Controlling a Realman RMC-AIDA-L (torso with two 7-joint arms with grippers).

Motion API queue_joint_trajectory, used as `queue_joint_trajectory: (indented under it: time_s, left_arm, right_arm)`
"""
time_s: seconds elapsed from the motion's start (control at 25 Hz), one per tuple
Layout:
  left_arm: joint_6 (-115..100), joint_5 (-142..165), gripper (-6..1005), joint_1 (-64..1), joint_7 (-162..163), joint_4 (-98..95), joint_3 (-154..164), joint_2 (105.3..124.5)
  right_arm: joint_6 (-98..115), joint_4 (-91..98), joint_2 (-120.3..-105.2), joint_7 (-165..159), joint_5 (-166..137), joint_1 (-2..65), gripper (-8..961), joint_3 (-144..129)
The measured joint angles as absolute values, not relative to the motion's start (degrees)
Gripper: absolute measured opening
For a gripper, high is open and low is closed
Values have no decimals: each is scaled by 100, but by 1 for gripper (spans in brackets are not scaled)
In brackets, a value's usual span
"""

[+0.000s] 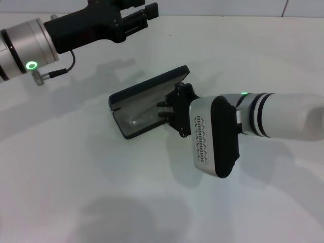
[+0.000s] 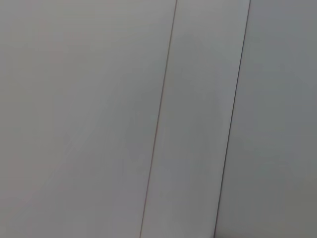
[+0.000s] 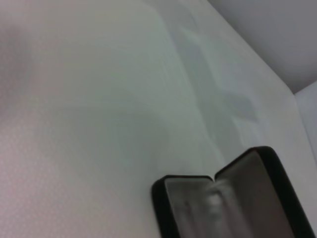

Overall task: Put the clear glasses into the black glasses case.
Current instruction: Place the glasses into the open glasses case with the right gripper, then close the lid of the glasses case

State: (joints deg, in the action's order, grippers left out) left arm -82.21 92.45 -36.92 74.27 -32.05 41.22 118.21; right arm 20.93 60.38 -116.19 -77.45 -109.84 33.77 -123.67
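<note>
White tabletop (image 1: pixel 76 192) fills the scene. Black rectangular hinged glasses case (image 1: pixel 147 88) lies open at centre, grey lining up, lid raised on the far side. Clear transparent plastic glasses (image 1: pixel 144 117) lie inside the tray, faintly visible. Right gripper (image 1: pixel 163 110) reaches into the case from the right, its 2 fingers narrow at the glasses; actual grip cannot be told. Left gripper (image 1: pixel 135 20) is parked at the far left, well apart from the case.

White arms, black end effectors
</note>
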Motion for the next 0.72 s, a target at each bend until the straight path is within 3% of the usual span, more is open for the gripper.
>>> queue_joint_trajectory:
  time_s: [0.16, 0.36, 0.72]
  left_arm:
    - [-8221, 9232, 476, -3690, 7426, -3203, 4111, 11821]
    - [-8218, 9213, 476, -3632, 7426, -3210, 4084, 11821]
    - [-7642, 9416, 475, -3688, 7500, -3184, 4133, 11836]
  right_arm:
    - [2102, 6059, -11619, -7765, -10957, 3380, 102, -12407]
    - [2711, 6364, -11607, -7801, -10948, 3151, 258, -12005]
    - [6710, 6586, -11571, -7308, -9808, 2627, 316, -8983]
